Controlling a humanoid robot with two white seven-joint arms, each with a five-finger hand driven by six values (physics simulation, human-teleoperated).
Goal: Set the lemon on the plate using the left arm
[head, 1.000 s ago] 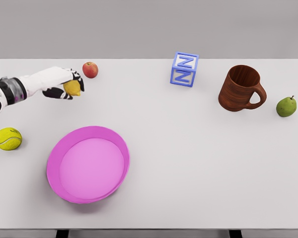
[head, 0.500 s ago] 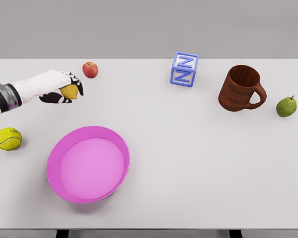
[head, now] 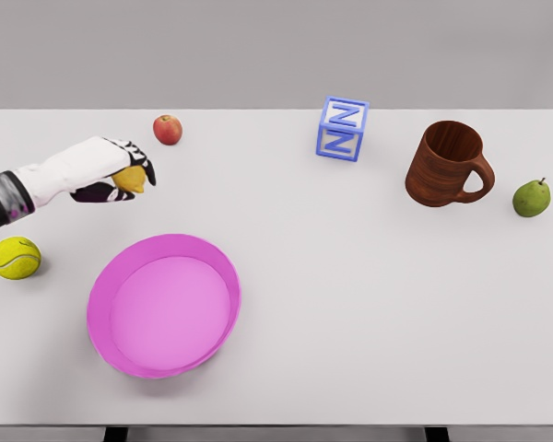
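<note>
Lemon has been carried slightly down-frame toward the plate, gripped in the left hand above the tabletop; plate lies below-right of it.

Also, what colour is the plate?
The plate is pink-magenta, plain with no pattern; the head view, the only one, shows it.

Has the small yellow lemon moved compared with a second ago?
Yes. The small yellow lemon, held in the left hand, has moved toward the round pink plate, away from the red apple.
</note>
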